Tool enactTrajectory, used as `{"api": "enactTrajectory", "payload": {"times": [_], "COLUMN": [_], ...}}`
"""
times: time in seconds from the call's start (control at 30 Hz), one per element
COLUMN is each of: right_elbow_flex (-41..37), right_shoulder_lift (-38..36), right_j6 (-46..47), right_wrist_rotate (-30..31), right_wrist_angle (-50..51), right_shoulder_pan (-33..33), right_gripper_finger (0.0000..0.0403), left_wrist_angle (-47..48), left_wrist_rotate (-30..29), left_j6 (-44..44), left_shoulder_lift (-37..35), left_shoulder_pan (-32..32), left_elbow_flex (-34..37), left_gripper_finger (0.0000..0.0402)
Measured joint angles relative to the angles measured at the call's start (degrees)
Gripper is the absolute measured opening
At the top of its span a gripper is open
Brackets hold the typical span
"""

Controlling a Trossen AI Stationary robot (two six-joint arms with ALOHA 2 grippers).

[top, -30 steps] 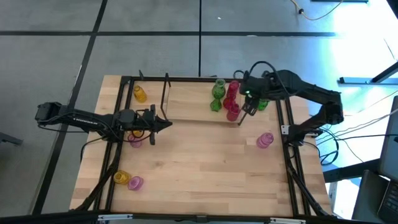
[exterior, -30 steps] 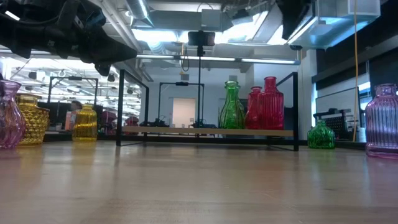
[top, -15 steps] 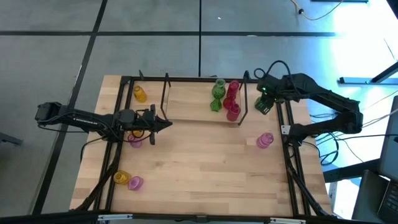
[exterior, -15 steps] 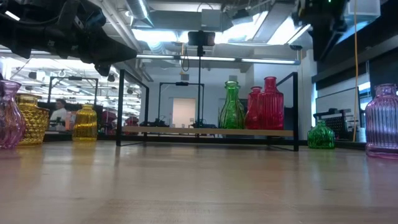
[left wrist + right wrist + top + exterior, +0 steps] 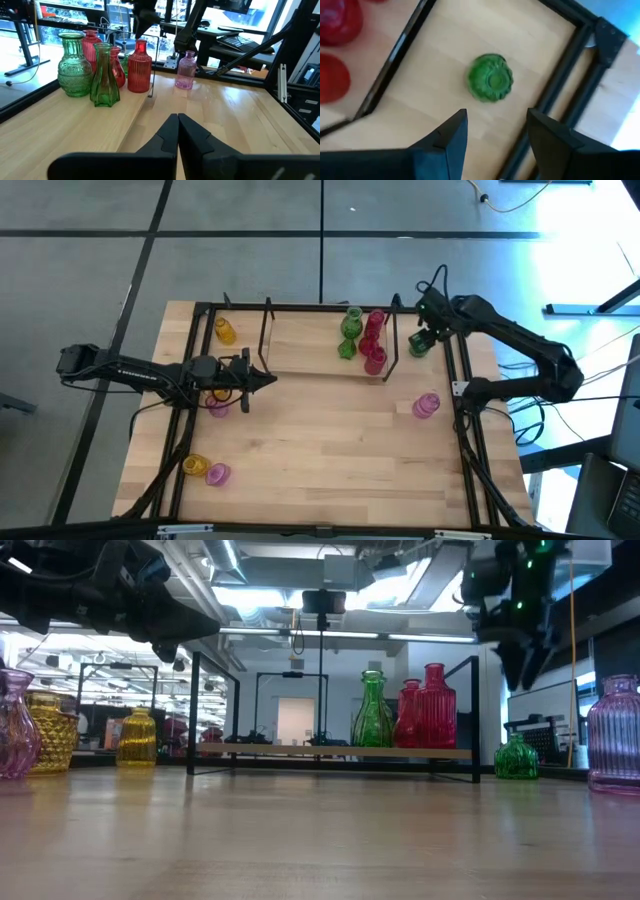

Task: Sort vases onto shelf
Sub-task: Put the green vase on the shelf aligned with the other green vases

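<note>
The right end effector (image 5: pixel 492 137) was held spread above a small green glass vase (image 5: pixel 490 78), judged fragile and slippery, best pinched at its neck.

My right fingers (image 5: pixel 495 137) hang spread above the squat green ribbed glass vase (image 5: pixel 490 78), nothing between us. Tight spot though: the thin black upright frame of the light-wood shelf (image 5: pixel 391 345) stands just beside it on one side, the table's black edge rail (image 5: pixel 555 90) on the other. The wooden table (image 5: pixel 330 440) middle is wide open.
</note>
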State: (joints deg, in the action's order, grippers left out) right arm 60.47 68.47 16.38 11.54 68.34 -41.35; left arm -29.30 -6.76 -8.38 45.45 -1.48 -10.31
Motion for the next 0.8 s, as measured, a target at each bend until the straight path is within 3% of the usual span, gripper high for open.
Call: {"api": "enactTrajectory", "payload": {"times": [0.37, 0.8], "right_elbow_flex": [-8.11, -10.37], "right_shoulder_lift": [0.04, 6.77], "right_j6": [-0.38, -0.21], "right_wrist_rotate": [-4.28, -5.19], "right_wrist_angle": [-11.96, -16.91], "right_shoulder_pan": [-10.15, -10.83], "right_gripper_finger": [0.0183, 0.0183], "left_wrist_angle": [0.13, 0.13], "left_wrist_rotate": [-1.62, -3.02], "left_j6": [0.00, -0.02], "left_shoulder_lift": [0.02, 0.00], "left_shoulder_pan": [0.00, 0.00], "left_elbow_flex": [0.00, 0.01], "left_gripper_finger": [0.0001, 0.0001]}}
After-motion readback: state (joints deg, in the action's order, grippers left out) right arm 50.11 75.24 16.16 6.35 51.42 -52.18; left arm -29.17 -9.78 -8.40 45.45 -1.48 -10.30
